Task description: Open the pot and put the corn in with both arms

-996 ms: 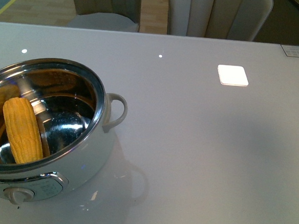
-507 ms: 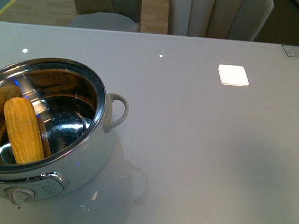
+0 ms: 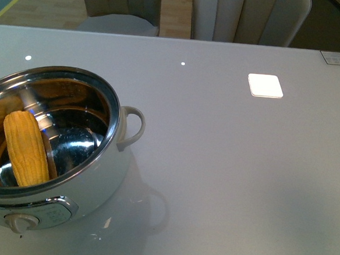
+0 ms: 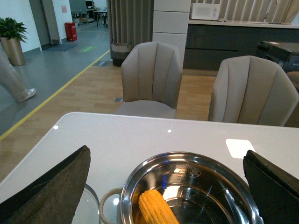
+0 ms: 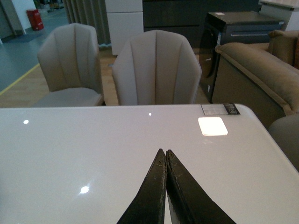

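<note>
An open pot [image 3: 52,148] sits at the lower left of the front view on a white desk [image 3: 231,167], the corn [image 3: 25,148] leaning inside its steel bowl. The left gripper [image 4: 163,186] hangs spread wide above the pot, empty; the right gripper [image 5: 166,156] is clenched over bare desk, grasping nothing.
</note>
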